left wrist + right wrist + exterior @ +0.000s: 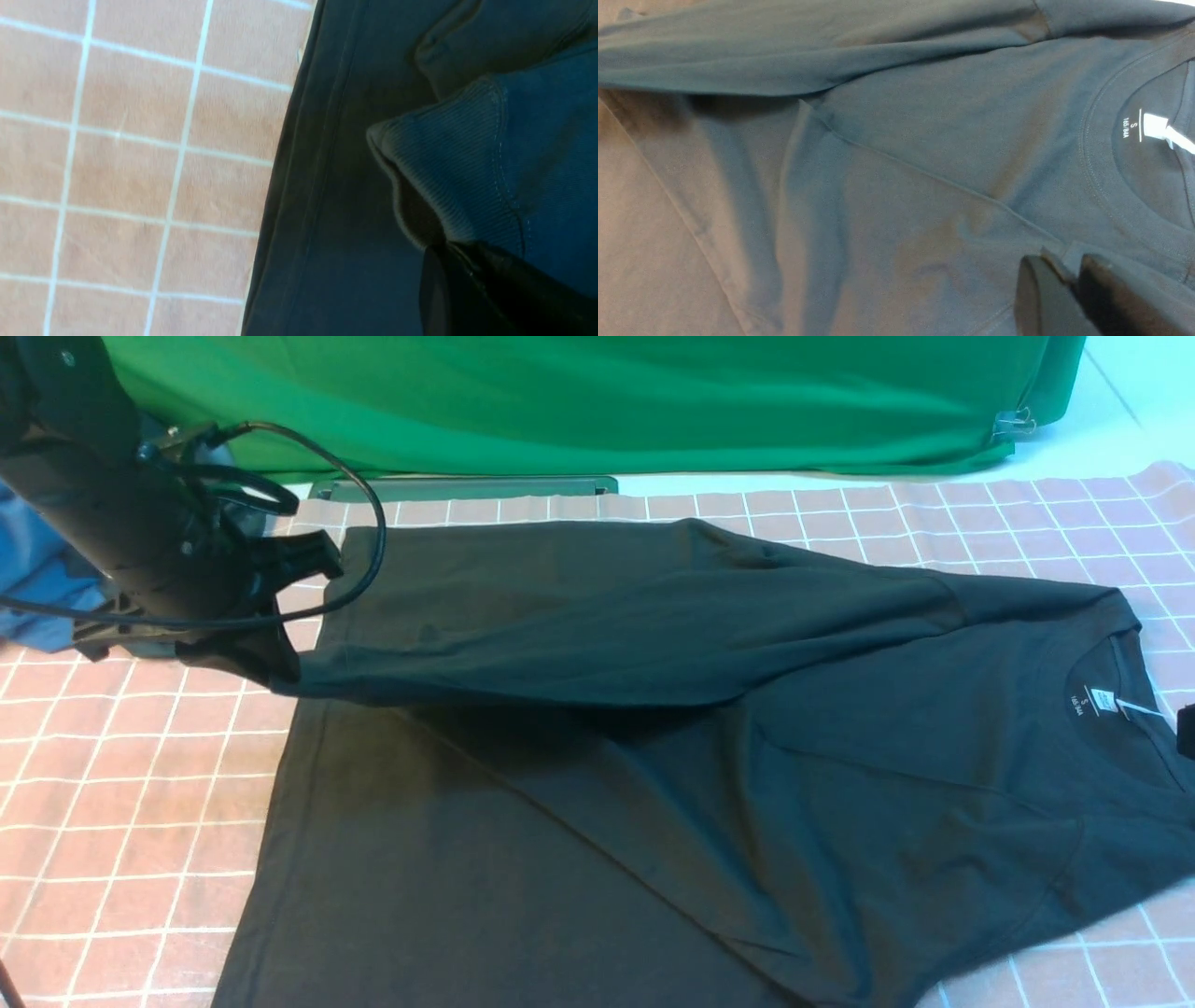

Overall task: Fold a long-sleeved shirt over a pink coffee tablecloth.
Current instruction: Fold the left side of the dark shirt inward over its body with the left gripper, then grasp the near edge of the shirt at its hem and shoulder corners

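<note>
The pink coffee tablecloth [121,784] covers the work surface. It is a dusty pink cloth crossed by a thin white grid, and it lies mostly flat, with a slightly wavy far edge at the right. Beyond that edge a strip of pale white tabletop [1111,420] shows. Behind it a plain green cloth [579,401] drapes across the back of the scene, with a metal binder clip [1013,425] on its right end. A flat grey-green bar [467,487] lies at the foot of the green cloth. A blue garment [37,579] sits at the far left, behind the left arm.

The long-sleeved shirt [653,821] is spread on the tablecloth, hem to the left and collar to the right, with its white neck label [1106,700] showing inside the neckline. One sleeve [607,616] is stretched across the body from the far shoulder towards the hem, raised off the fabric and casting a shadow beneath it.

The left gripper [271,658] is clamped tight on the sleeve's ribbed cuff [448,163], above the hem's edge where shirt meets tablecloth. The right gripper [1062,268] sits near the collar, its jaws narrow, above the shirt with nothing held between them. A black cable [373,532] loops out from the left arm.
</note>
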Motion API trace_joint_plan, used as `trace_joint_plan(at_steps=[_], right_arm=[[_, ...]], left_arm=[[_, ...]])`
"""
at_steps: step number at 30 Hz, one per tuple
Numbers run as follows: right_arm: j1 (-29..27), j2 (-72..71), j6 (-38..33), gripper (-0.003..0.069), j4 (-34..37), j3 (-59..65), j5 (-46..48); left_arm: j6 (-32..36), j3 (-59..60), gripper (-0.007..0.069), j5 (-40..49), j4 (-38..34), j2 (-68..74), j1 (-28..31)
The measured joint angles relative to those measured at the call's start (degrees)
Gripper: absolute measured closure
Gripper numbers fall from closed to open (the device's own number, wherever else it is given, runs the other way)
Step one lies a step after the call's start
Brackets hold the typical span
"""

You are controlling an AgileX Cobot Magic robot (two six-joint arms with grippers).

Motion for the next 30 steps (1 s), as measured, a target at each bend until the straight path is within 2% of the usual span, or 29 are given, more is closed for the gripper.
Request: trace_joint_plan(at_steps=[12, 15, 16, 20, 23, 26, 30], right_arm=[[0.0, 3.7, 0.7, 0.0497, 0.0, 0.0, 0.0], [0.0, 3.8, 0.7, 0.0496, 0.0, 0.0, 0.0], [0.0, 3.9, 0.7, 0.0495, 0.0, 0.0, 0.0], [0.0, 4.0, 0.7, 0.0494, 0.0, 0.0, 0.0], [0.0, 4.0, 0.7, 0.0494, 0.0, 0.0, 0.0], [0.0, 4.0, 0.8, 0.0494, 0.0, 0.0, 0.0], [0.0, 4.0, 0.9, 0.0494, 0.0, 0.0, 0.1]], left_arm=[[-0.3, 0.0, 0.0582, 0.1, 0.1, 1.4, 0.0], [-0.3, 0.0, 0.0531, 0.4, 0.1, 2.0, 0.0], [-0.3, 0.0, 0.0470, 0.7, 0.1, 2.4, 0.0], [-0.4, 0.0, 0.0333, 1.7, 0.7, 2.6, 0.0], [-0.7, 0.0, 0.0286, 4.1, 1.4, 2.6, 0.0], [-0.9, 0.2, 0.0306, 7.1, 1.8, 2.0, 0.0], [-1.8, 4.9, 0.0417, 7.5, 2.6, -1.7, -1.1]])
